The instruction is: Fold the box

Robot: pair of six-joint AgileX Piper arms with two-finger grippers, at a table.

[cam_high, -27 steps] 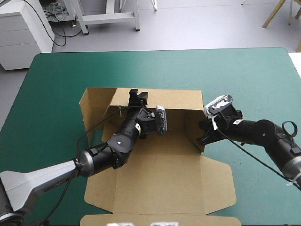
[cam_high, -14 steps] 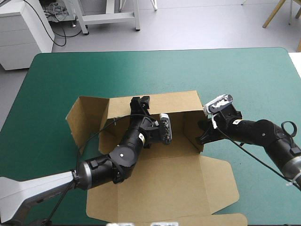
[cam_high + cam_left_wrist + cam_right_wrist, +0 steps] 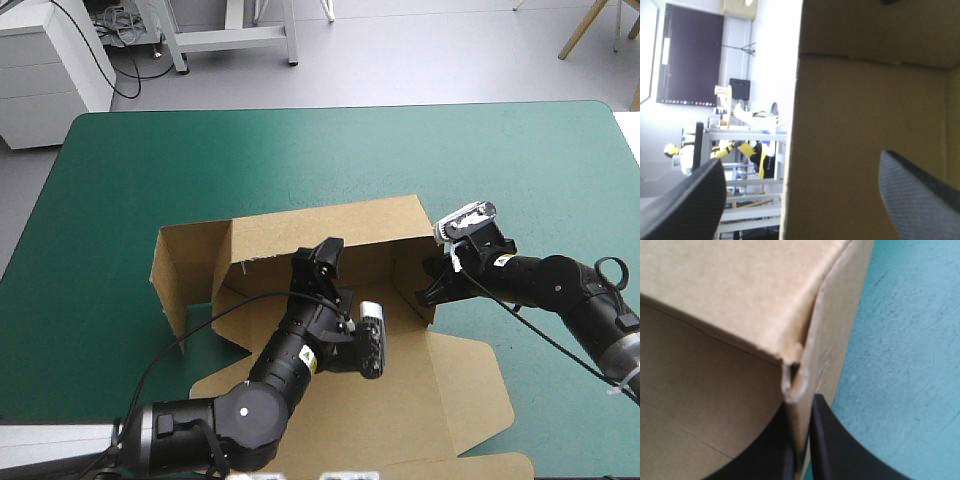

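The brown box (image 3: pixel 400 400) lies mid-table with its lid flat toward the near edge. Its back wall (image 3: pixel 330 220) stands raised, and a side flap (image 3: pixel 190 265) juts out at the left end. My left gripper (image 3: pixel 327 255) is inside the tray, pointing at the back wall, open with nothing between its fingers. In the left wrist view the gripper (image 3: pixel 800 160) faces the back wall's (image 3: pixel 870 110) upper edge. My right gripper (image 3: pixel 432 290) is shut on the box's right side wall (image 3: pixel 410 268); in the right wrist view the gripper (image 3: pixel 801 412) pinches the wall's corner edge (image 3: pixel 800 375).
Bare teal-green cover (image 3: pixel 300 150) stretches beyond the box to the far edge and on both sides (image 3: pixel 80 300). A strip of the box's front flap (image 3: pixel 480 465) reaches the near edge.
The left arm has drawn back toward the near edge, away from the back wall. The back wall now stands more upright and the left flap has swung. The right gripper has kept its hold.
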